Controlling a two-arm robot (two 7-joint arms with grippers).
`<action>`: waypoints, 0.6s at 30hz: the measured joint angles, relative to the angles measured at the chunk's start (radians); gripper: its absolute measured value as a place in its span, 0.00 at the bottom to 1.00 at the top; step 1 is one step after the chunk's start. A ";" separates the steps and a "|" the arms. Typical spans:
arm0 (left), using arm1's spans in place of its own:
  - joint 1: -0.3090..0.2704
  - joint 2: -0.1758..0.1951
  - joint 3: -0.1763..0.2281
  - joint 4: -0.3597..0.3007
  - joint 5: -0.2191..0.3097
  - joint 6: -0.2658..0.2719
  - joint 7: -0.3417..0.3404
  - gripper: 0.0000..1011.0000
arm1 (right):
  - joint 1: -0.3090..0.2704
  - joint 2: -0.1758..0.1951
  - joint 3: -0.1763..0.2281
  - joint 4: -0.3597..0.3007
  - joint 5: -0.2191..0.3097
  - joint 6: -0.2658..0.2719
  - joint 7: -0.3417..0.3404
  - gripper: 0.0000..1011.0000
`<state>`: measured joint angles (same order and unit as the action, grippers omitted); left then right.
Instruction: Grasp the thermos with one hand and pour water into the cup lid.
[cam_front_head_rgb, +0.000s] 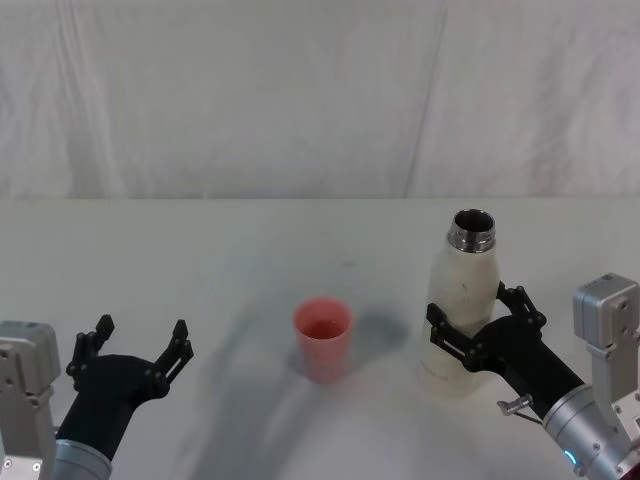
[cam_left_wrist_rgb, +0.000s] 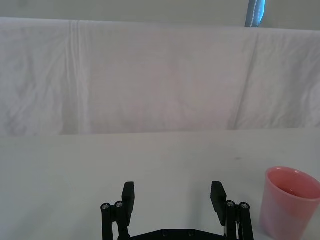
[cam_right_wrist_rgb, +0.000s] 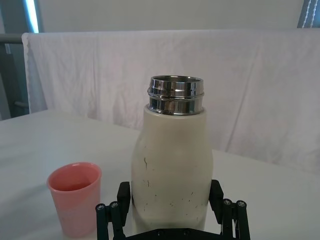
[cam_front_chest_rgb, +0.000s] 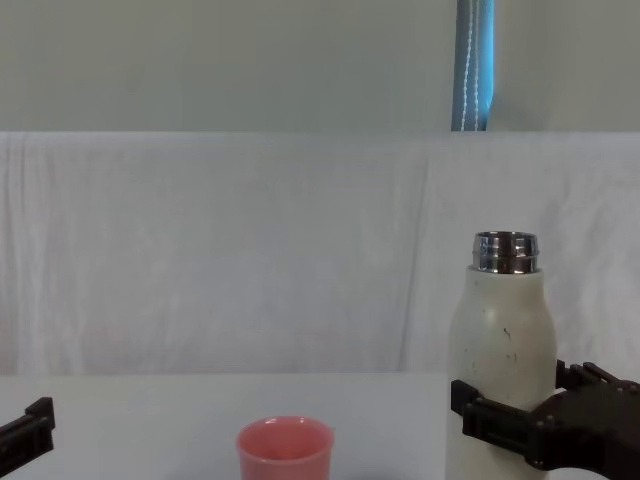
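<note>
I take the table (cam_front_head_rgb: 200, 240) as the base, and the thermos (cam_front_head_rgb: 458, 305) as my landmark: it stands upright on the table with its steel neck uncapped. My right gripper (cam_front_head_rgb: 478, 318) is around the thermos's lower half, one jaw on each side. From the right wrist view the jaws look to be at the bottle's walls, yet I cannot tell whether they press it, so I would not trust the hold.

The cup (cam_front_head_rgb: 322, 338) stands upright just to the thermos's left, apart from it. Something pale pink lies in its bottom; I cannot tell if that is water.

My left gripper (cam_front_head_rgb: 138, 350) is parked well left of the thermos, beyond the cup, with its jaws spread and nothing between them.

My chief worry is slip. The grasp is low and the bottle is tall and matte-smooth, so when tilted it may rotate in the jaws or slide out. Next is overshoot: the cup is small and light, so a fast tilt could send water past the rim or knock the cup over. Last, a lift too low would swing the neck into the cup.
</note>
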<state>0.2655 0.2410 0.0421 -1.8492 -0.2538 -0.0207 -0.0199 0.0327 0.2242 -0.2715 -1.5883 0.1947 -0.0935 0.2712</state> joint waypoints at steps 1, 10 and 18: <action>0.000 0.000 0.000 0.000 0.000 0.000 0.000 0.99 | 0.000 0.000 0.000 0.000 0.000 0.000 0.000 0.99; 0.000 0.000 0.000 0.000 0.000 0.000 0.000 0.99 | 0.000 0.000 0.000 0.000 0.000 0.001 0.000 0.99; 0.000 0.000 0.000 0.000 0.000 0.000 0.000 0.99 | 0.000 0.000 0.000 0.001 0.000 0.001 0.001 0.99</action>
<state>0.2655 0.2410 0.0421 -1.8493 -0.2538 -0.0207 -0.0199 0.0327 0.2242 -0.2715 -1.5877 0.1946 -0.0929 0.2717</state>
